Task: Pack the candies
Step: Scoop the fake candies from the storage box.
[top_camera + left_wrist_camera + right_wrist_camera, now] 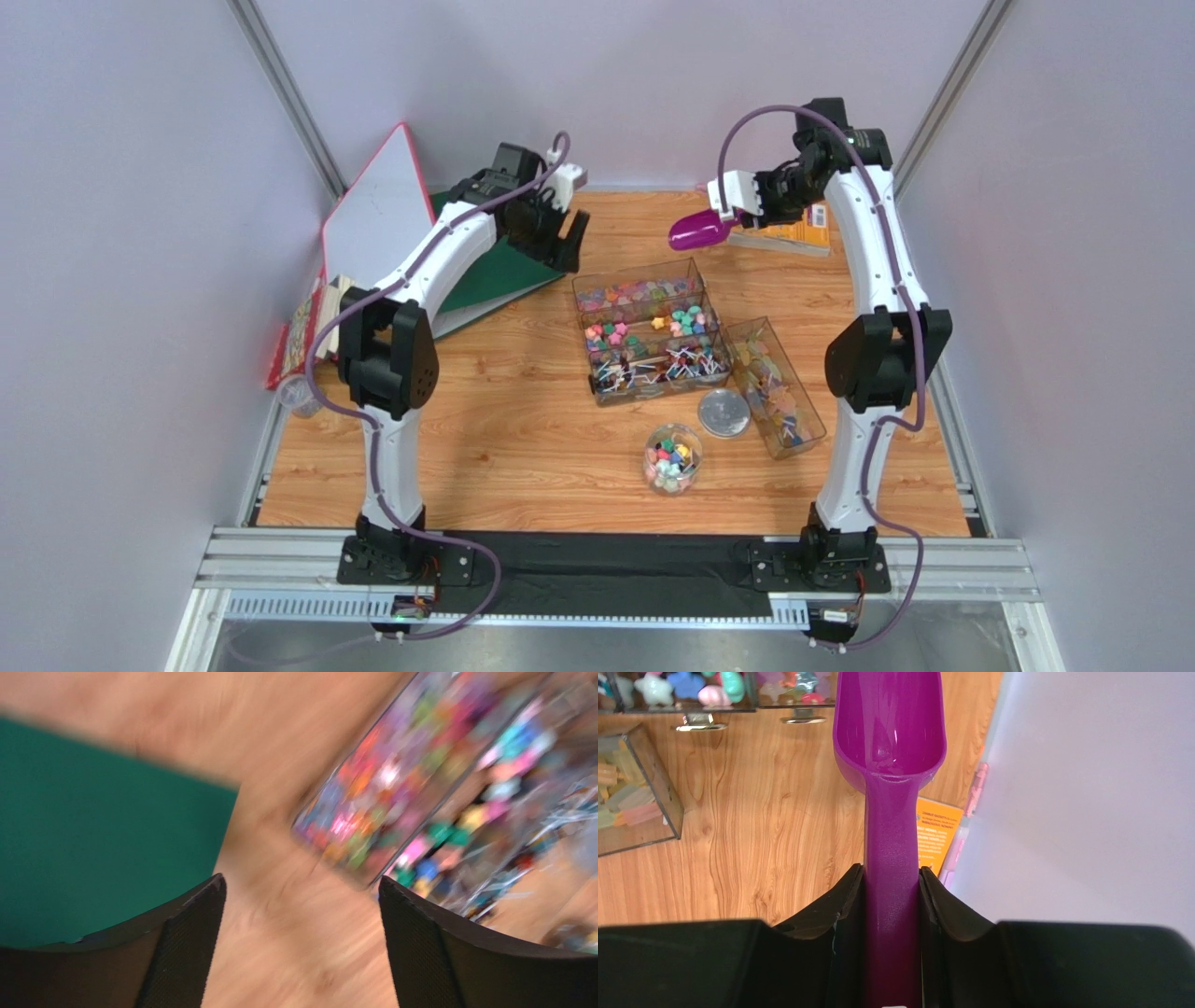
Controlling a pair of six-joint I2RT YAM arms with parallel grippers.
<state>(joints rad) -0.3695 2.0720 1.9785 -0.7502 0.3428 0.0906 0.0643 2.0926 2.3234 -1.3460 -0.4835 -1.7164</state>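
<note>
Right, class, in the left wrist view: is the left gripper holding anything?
No, the left gripper is open, and only the wooden table shows in the gap.

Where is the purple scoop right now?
In the top view, the right gripper holds the purple scoop near the far edge of the table, on the right side, just beyond the big clear tray.

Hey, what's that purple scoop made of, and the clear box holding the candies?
The purple scoop looks like glossy moulded plastic: smooth, with bright highlights in its bowl. The clear compartmented box seems rigid transparent plastic, perhaps acrylic: the coloured candies show plainly through its walls.
</note>
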